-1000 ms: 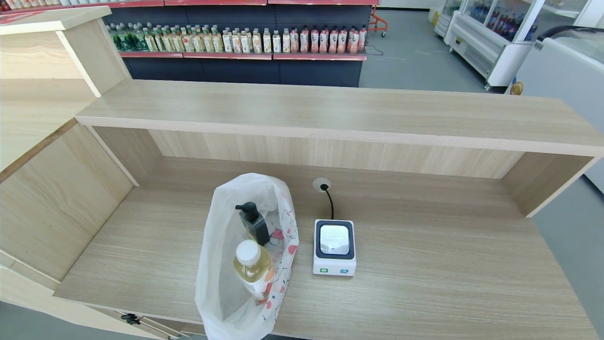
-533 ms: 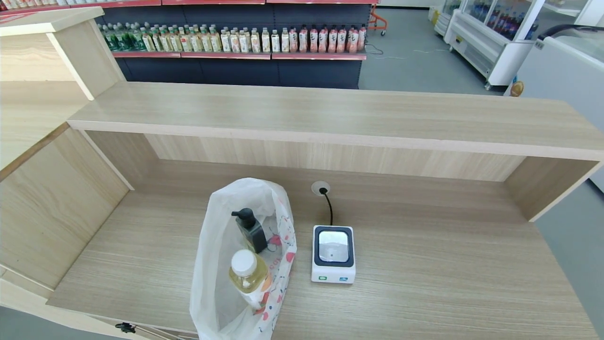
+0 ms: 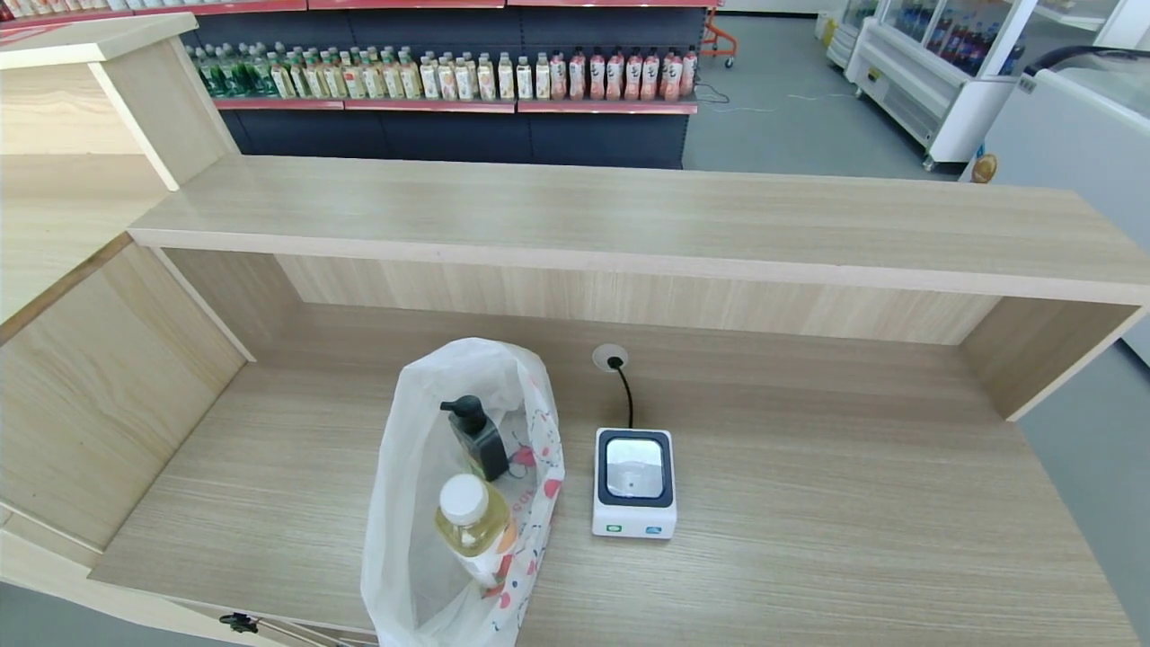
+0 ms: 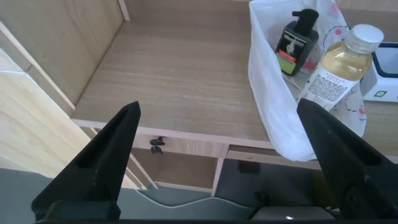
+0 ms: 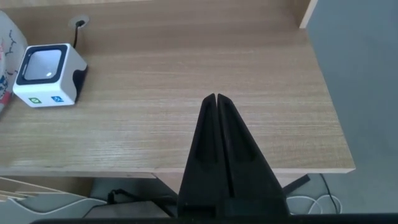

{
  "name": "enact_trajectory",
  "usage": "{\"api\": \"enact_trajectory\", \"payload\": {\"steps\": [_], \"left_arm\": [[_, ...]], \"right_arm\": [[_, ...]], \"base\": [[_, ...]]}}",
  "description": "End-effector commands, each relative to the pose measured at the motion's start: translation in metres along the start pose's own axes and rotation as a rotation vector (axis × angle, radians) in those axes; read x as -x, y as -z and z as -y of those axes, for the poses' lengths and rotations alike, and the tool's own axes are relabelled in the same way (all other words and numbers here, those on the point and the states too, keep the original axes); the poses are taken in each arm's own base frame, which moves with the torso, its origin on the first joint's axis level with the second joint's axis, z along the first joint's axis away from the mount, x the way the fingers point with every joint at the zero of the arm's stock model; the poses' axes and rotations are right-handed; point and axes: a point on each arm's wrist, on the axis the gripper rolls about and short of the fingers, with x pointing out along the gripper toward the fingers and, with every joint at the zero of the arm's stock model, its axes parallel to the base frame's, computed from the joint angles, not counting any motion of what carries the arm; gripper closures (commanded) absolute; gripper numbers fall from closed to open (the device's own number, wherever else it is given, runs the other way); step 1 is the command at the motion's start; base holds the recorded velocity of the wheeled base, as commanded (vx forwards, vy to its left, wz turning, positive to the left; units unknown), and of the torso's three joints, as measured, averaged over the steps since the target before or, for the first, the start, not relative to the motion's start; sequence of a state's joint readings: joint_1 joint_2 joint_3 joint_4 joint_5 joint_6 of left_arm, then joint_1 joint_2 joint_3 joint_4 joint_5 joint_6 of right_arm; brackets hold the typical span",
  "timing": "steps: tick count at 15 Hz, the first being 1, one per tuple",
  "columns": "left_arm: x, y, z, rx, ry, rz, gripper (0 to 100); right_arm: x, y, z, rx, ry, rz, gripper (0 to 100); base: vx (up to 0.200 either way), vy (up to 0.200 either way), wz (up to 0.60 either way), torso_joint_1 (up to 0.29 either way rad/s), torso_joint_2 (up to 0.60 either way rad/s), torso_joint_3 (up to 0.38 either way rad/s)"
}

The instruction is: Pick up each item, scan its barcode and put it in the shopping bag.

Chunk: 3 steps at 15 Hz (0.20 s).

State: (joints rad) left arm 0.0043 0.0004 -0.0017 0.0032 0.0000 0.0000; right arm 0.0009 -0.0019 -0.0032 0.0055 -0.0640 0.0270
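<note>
Two bottles sit in the shopping bag, beyond the wide-spread left tool; right tool closed.

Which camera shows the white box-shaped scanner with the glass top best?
The head view: the white box-shaped scanner sits whole, glass top facing up. The right wrist view shows it whole but slanted; the left wrist view catches one corner.

Left claw, right claw: matte black, wedge-shaped, tapering.

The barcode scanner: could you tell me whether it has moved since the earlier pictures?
No; the barcode scanner sits equally near the cable hole; the camera shifted.
</note>
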Motion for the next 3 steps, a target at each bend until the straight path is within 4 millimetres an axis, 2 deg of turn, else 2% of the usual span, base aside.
{"api": "enact_trajectory", "payload": {"steps": [1,3], "left_arm": [[0.0000,0.0000,0.0000,0.000,0.000,0.000,0],[0.0000,0.0000,0.0000,0.000,0.000,0.000,0]], "right_arm": [[-0.0002,0.0001,0.0000,0.003,0.000,-0.003,100],[-0.0002,0.0001,0.0000,0.006,0.000,-0.003,100]], "base": [[0.000,0.000,0.00,0.000,0.00,0.000],[0.000,0.000,0.00,0.000,0.00,0.000]]}}
